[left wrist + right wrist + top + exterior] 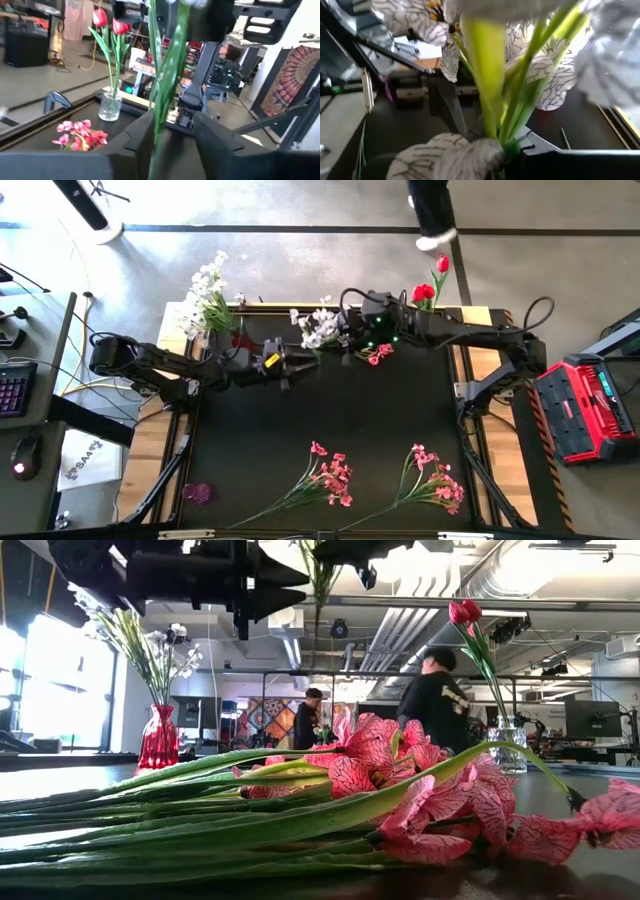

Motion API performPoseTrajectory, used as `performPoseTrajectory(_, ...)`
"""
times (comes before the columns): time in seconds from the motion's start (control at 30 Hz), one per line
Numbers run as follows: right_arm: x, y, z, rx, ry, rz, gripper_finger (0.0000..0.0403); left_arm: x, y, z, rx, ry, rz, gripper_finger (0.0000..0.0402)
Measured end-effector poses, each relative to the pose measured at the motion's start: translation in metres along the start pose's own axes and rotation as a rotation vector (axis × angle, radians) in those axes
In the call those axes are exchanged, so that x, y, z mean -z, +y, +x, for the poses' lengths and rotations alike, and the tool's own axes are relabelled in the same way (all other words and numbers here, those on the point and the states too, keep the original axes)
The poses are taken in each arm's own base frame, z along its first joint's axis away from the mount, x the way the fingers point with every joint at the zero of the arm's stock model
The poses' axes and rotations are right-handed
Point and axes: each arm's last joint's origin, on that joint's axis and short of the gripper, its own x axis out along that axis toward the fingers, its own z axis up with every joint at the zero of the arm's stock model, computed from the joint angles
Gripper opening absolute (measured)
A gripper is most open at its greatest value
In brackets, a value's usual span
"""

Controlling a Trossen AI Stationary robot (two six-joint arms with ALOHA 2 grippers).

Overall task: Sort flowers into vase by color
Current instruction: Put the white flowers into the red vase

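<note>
A red vase (207, 338) at the back left of the surface (330, 420) holds white flowers (207, 290), and a clear vase (428, 306) at the back right holds red tulips (432, 283). Between them, both arms reach in and meet at 1 white flower bunch (320, 326). The right gripper (345, 332) is closed tight on its stem while the left gripper (303, 359) has its fingers partly open around the stem, and 2 pink bunches (335, 477) lie at the front
</note>
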Motion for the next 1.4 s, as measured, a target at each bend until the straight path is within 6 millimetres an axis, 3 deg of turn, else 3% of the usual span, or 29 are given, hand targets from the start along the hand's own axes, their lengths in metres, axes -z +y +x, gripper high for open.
performPoseTrajectory(0.23, 0.001, 0.002, -0.002, -0.054, 0.041, -0.011, 0.0002, -0.013, -0.009, 0.016, -0.012, 0.075, -0.021, 0.0188)
performPoseTrajectory(0.33, 0.001, 0.003, -0.002, -0.058, 0.046, 0.006, 0.0001, -0.018, -0.013, 0.024, -0.025, 0.146, 0.032, 0.0195)
performPoseTrajectory(0.53, 0.001, 0.003, -0.001, -0.056, 0.046, 0.045, 0.0001, -0.028, -0.018, 0.034, -0.058, 0.113, 0.062, 0.0193)
performPoseTrajectory(0.87, 0.007, 0.012, 0.012, -0.077, 0.075, 0.061, 0.0, -0.02, -0.025, 0.049, -0.04, 0.164, 0.059, 0.0137)
performPoseTrajectory(1.2, 0.008, 0.012, 0.012, -0.08, 0.089, 0.077, 0.0, -0.015, -0.031, 0.055, -0.014, 0.196, 0.08, 0.0011)
performPoseTrajectory(1.4, 0.008, 0.012, 0.012, -0.074, 0.089, 0.077, 0.0, -0.016, -0.03, 0.054, -0.026, 0.191, 0.11, 0.0022)
